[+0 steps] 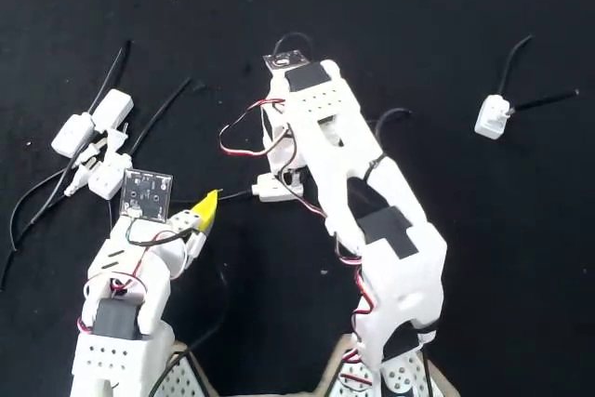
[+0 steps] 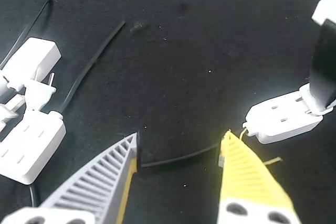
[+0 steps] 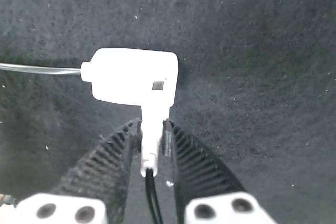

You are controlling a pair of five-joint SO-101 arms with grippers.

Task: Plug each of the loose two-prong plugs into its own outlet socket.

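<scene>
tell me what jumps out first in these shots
First is the big white right arm stretched over the middle of the black table. Its right hand is shut on a plug that meets a white socket block. Next come the part-yellow left hand, open at the front left, and the cluster of white sockets and plugs just beyond it.
</scene>
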